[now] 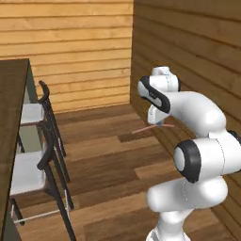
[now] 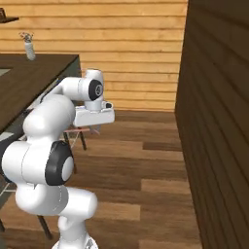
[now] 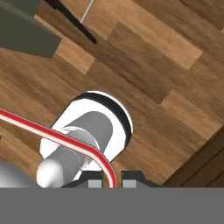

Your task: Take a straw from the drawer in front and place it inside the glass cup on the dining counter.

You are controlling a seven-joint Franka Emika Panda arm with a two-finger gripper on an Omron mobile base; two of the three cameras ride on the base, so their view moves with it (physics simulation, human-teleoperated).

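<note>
Dark wood-grain desk (image 1: 12,117) runs along the left edge of the left base view, two black-framed stools (image 1: 35,141) with white seats parked against it, one behind the other. Right base view shows the same desk with one small pale vase of flowers standing on its far end. Plank wall (image 1: 188,56) sits close on the arm's right side, wood floor (image 1: 108,164) open between stools and wall. Arm is folded high, elbow raised, hand hanging out front above the floor, well apart from the desk. Pincer (image 3: 113,179) is clenched on one straw (image 3: 52,134); in the hand view the reddish-pink stick comes up from between the fingertips (image 3: 132,177), bends and runs off left. In the left base view the straw pokes out sideways below the hand, roughly level.
</note>
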